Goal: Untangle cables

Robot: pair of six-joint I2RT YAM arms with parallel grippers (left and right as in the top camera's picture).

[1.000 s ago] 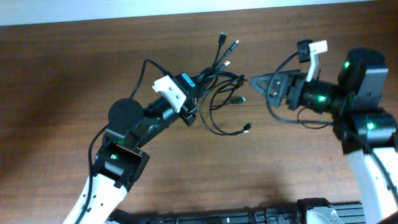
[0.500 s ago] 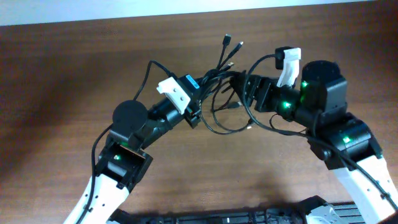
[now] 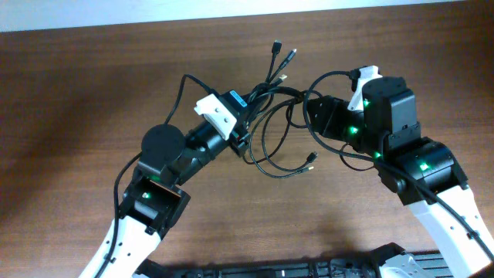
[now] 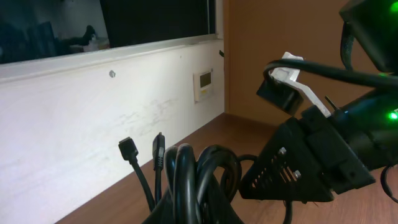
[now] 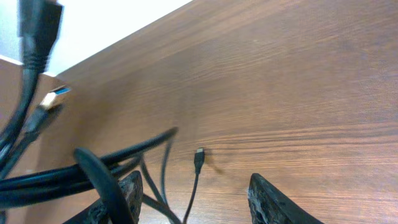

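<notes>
The cables (image 3: pixel 272 93) hang over the middle of the bench (image 3: pixel 85 77), between the two arms, and the untangling looks to be at an early stage. In the overhead view they form one bunch: several strands run side by side from the left gripper (image 3: pixel 243 127) toward the right arm. Three plug ends (image 3: pixel 275 49) fan out toward the far edge, and a couple of loose loops sag toward the near side, ending in a small plug (image 3: pixel 310 158) that hangs free above the wood. The left gripper is pressed together on the thick part of the bunch. Its wrist view shows the cords stacked right at the bottom of the frame, with two plug tips standing above them. The right gripper (image 5: pixel 194 186) has its fingers (image 5: pixel 273 202) spread. In its own view the heavier strands cross just beside the left-hand finger, and a thin cord with a little plug (image 5: pixel 199 157) hangs above the bench between the two. No cord is pinched there, and which strand it is lined up on cannot be told. No cable lies apart from the others, so the job of separating them seems to remain almost entirely ahead: the crossings near the left gripper and the overlapping loops both need working loose.
</notes>
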